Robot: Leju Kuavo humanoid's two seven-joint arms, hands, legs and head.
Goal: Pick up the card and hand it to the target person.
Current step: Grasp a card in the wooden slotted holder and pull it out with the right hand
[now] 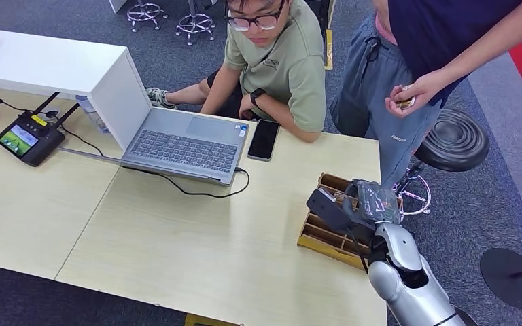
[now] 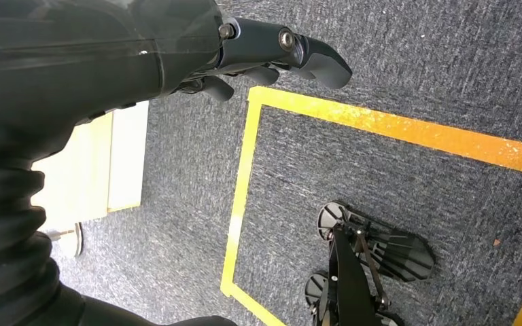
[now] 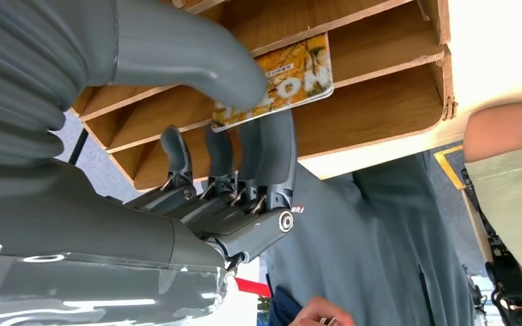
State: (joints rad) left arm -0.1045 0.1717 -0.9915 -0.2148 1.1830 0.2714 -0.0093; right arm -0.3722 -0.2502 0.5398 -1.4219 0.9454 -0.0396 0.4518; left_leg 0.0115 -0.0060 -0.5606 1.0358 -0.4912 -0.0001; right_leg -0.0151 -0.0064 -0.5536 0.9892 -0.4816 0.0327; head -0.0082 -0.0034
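Observation:
A yellow-orange printed card point(image 3: 292, 75) stands in a slot of the wooden card rack point(image 3: 380, 109). My right hand point(image 3: 245, 156) pinches it, with the thumb pressed on its printed face and the fingers behind it. In the head view the rack point(image 1: 323, 234) sits at the table's right edge with my right hand point(image 1: 360, 204) over it, hiding the card. A standing person point(image 1: 408, 47) is just beyond the table's right corner, one hand point(image 1: 411, 92) holding a small item. A seated person point(image 1: 279, 61) leans on the far edge. My left hand point(image 2: 272, 54) hangs over the carpet, holding nothing.
An open laptop point(image 1: 183, 142) with its cable lies mid-table, a black phone point(image 1: 264, 139) beside it. A small screen device point(image 1: 27, 139) and a white box point(image 1: 54, 68) stand at the left. A black stool point(image 1: 455, 139) is right of the table.

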